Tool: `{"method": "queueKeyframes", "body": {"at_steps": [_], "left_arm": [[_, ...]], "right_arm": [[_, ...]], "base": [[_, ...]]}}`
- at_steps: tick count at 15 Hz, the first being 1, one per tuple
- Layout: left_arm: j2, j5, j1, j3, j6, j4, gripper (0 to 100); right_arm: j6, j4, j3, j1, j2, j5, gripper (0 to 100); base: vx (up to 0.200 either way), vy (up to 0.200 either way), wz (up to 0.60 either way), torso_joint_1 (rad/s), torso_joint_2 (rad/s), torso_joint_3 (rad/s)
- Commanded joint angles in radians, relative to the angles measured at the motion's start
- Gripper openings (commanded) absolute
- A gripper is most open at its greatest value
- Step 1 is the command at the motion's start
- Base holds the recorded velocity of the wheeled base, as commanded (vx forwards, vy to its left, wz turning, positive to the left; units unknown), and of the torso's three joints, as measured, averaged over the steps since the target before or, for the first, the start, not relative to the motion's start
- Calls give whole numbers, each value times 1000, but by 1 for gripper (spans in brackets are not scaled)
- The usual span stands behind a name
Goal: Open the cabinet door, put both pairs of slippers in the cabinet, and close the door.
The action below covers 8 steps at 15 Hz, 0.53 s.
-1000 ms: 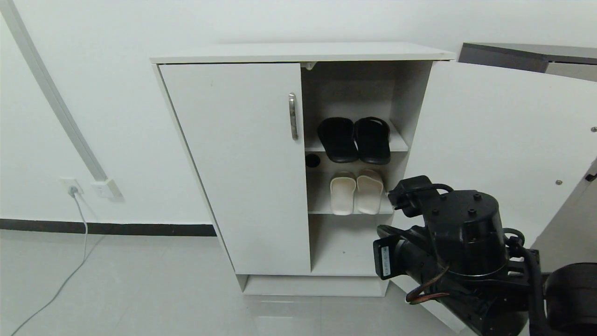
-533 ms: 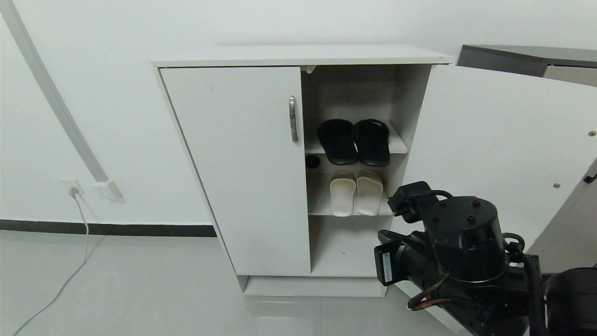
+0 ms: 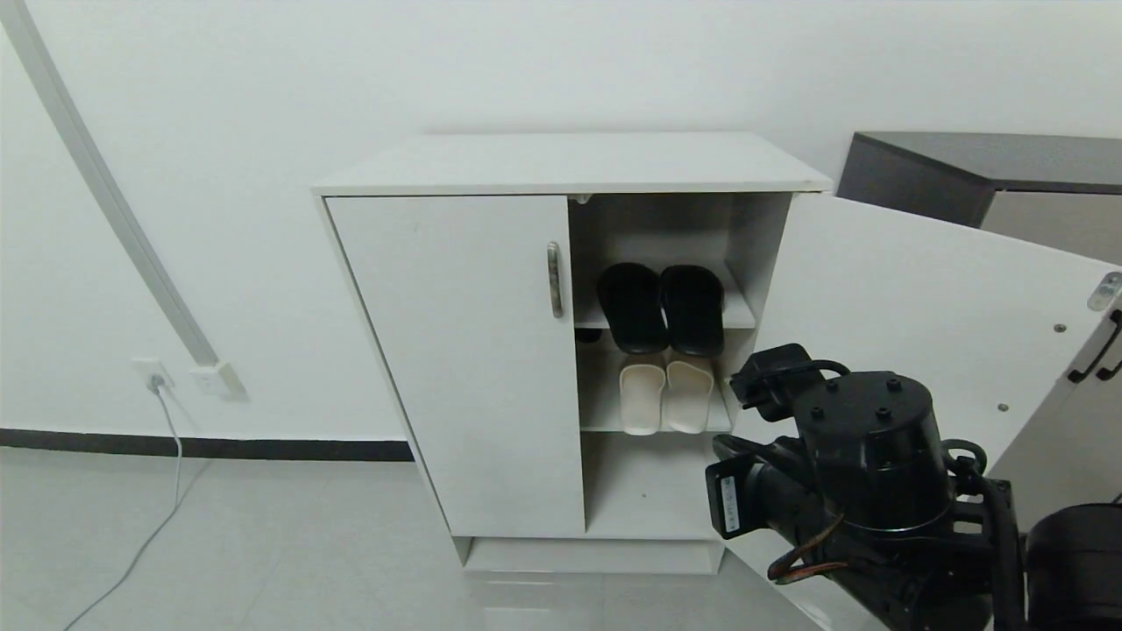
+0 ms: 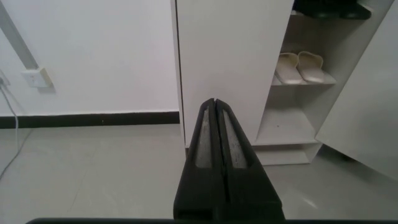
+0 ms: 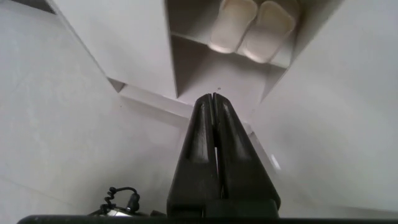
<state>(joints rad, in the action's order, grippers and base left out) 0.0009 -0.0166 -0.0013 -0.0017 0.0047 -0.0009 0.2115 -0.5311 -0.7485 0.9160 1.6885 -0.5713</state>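
Against the white wall (image 3: 219,131), on pale grey floor tiles (image 3: 263,561), you have a white boxy 2-door cabinet (image 3: 570,162) with its right door (image 3: 912,315) swung open. Black slide slippers (image 3: 662,307) sit on the upper shelf, cream slide slippers (image 3: 666,396) on the shelf below. Your left hand (image 4: 214,106) and right hand (image 5: 213,99) are both pressed together, holding nothing.

One cabinet (image 3: 570,162), two doors (image 3: 456,350) (image 3: 920,324), two black slippers (image 3: 633,307), two white slippers (image 3: 642,399), two tools (image 4: 214,104) (image 5: 213,99).

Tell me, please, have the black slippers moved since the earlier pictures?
No: the black slippers still sit on the same shelf; the camera shifted.
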Motion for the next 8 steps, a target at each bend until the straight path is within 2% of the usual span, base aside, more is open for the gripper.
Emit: {"method": "queueKeyframes", "body": {"at_steps": [1,8], "left_arm": [[-1,0,0,0,0,1,0],[1,0,0,0,0,1,0]], "right_arm": [[0,0,-2,0,2,1,0],[-1,0,-2,1,-4,-1,0]], "base": [[0,0,0,119,-456,-334],[0,0,0,149,-470,-327]]}}
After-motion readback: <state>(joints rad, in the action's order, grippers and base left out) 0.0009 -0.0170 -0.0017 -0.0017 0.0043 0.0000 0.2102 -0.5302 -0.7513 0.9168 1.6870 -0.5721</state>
